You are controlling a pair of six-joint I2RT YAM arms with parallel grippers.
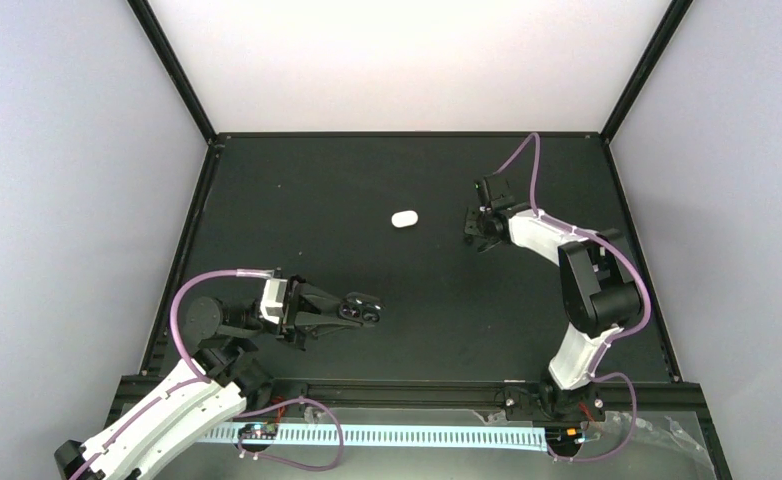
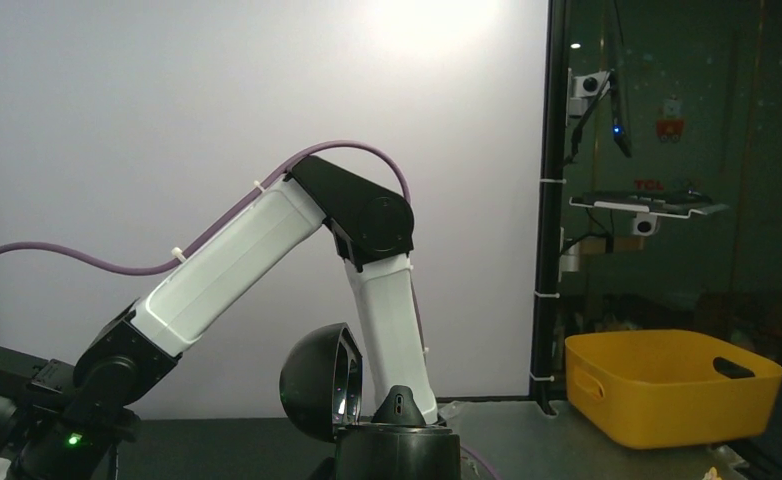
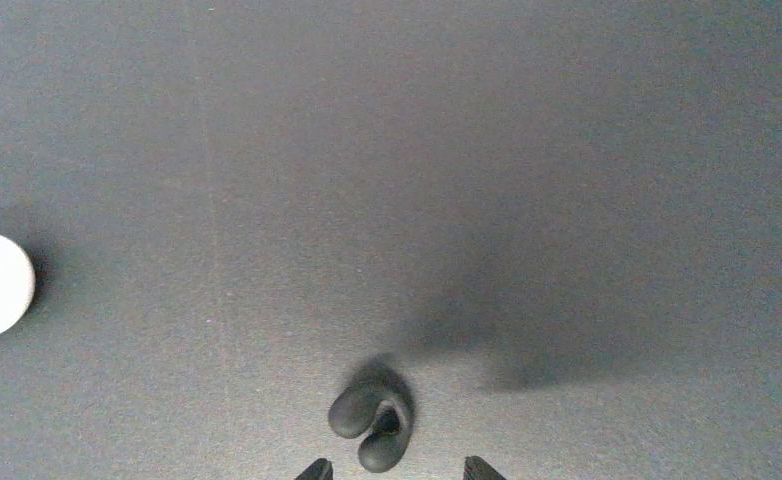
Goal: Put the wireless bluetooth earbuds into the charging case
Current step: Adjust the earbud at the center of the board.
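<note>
A black earbud (image 3: 372,418) lies just ahead of the parted right jaws.

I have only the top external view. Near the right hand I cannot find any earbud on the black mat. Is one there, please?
Observer: Yes. In the right wrist view a black earbud lies on the mat, just ahead of the open right hand, which does not touch it.
Operator: And the left hand? I see only two dark ovals at its tip.
Observer: In the left wrist view the left hand appears to hold an open black charging case. Its domed lid stands up and shows a shiny inner rim.
</note>
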